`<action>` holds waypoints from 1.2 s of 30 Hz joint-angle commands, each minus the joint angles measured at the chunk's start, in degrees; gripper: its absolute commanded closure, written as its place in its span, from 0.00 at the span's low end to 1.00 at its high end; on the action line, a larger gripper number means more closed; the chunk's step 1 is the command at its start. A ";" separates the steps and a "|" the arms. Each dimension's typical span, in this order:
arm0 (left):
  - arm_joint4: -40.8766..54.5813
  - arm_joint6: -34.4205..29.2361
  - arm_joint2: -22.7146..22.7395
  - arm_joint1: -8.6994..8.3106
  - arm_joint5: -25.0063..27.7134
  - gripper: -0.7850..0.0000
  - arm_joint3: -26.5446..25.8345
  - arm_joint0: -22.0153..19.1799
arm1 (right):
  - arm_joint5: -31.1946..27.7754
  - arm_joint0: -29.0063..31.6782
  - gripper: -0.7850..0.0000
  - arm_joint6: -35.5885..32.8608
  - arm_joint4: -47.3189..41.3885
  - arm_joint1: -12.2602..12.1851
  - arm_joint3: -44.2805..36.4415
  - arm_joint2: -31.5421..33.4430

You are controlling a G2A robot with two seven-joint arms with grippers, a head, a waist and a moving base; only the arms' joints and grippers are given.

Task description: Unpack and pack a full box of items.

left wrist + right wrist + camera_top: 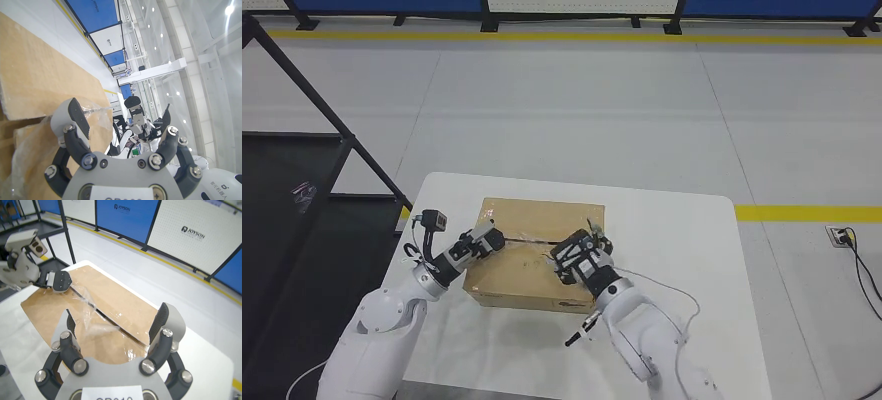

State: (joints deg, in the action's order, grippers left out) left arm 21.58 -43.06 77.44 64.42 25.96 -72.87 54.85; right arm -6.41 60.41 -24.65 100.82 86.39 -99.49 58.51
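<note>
A brown cardboard box (532,262) lies in the middle of the white table. Its top flaps meet along a seam (113,323) where clear tape (86,298) is torn and crumpled. The far flap (47,75) stands slightly raised along that seam. My left gripper (487,241) is open at the box's left end, and one of its fingers (78,117) rests against the tape and flap edge. My right gripper (115,323) hangs open just above the seam's right end (580,250), holding nothing. The box's contents are hidden.
The white table (682,230) has bare room on the box's right and in front of it. A thin cable (667,290) trails across the table by the right arm. A black metal rack (302,180) stands off the table's left side.
</note>
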 commanded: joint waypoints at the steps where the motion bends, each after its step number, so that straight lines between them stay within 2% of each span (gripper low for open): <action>1: -0.06 0.00 -0.05 0.01 -0.02 0.00 -0.10 -0.01 | 2.77 -1.49 0.00 -2.84 9.37 0.43 1.15 -3.74; 5: 0.16 0.03 0.06 0.00 -0.06 0.00 -0.22 0.19 | 5.90 -4.71 0.00 -9.14 18.31 1.71 4.63 -9.61; 9: 0.40 0.05 0.54 -0.08 0.08 0.00 -0.32 0.46 | 4.61 -7.19 0.00 -11.16 20.14 2.65 7.48 -11.82; 17: 0.55 -0.09 0.70 -0.10 0.00 0.00 -0.47 0.54 | 6.48 -9.33 0.00 -15.66 23.41 4.23 10.70 -13.45; 20: 0.65 -0.17 0.69 -0.10 0.03 0.00 -0.43 0.48 | 8.89 -10.09 0.00 -17.69 25.04 4.83 11.69 -13.30; 28: 0.90 -0.13 1.02 -0.14 0.15 0.00 -0.30 0.66 | 17.11 -11.31 0.00 -17.63 25.99 6.08 12.28 -10.39; 36: 1.00 0.03 1.37 -0.19 0.52 0.00 -0.45 1.03 | 20.08 -12.06 0.00 -14.47 21.65 7.10 11.96 -7.07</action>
State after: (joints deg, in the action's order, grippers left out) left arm 22.62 -43.07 78.77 64.23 26.43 -73.32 55.84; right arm 13.48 48.11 -39.77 123.15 93.47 -87.17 50.93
